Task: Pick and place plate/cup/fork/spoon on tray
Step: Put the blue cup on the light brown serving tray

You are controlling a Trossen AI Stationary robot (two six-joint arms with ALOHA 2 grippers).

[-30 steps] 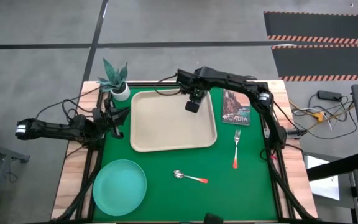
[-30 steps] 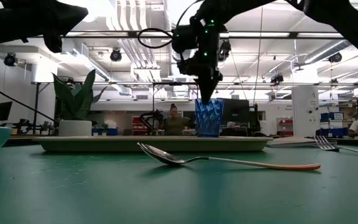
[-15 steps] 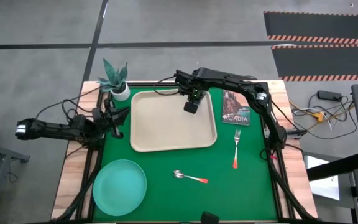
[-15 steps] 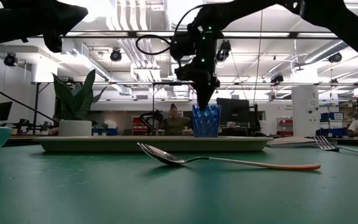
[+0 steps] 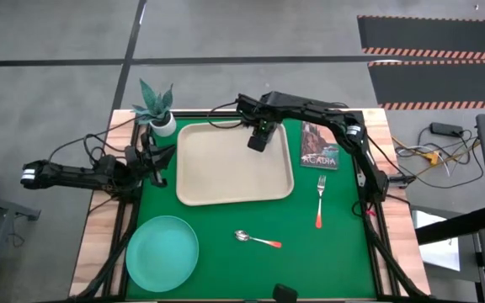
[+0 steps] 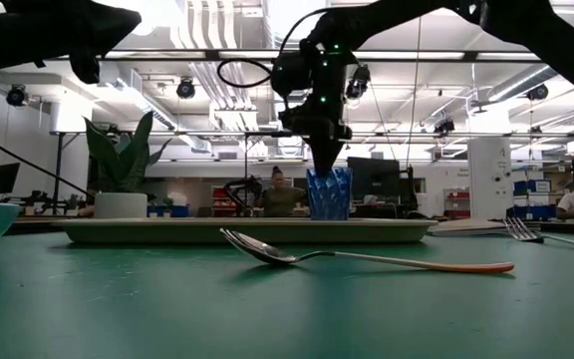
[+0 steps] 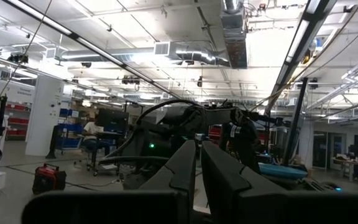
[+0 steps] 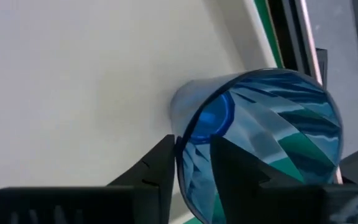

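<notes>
Right pincer (image 5: 259,140) opens around rim of cup (image 6: 328,193), upright at tray's (image 5: 226,189) far right corner. Left pincer (image 5: 157,159) clenched, empty, beside tray's left edge, near plant (image 5: 157,105).

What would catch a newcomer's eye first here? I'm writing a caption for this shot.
First, the right gripper opening around the rim of the blue cup over the far right corner of the beige tray. Next, the big teal plate on the green mat's near left corner, with the spoon and fork lying off the tray.
</notes>
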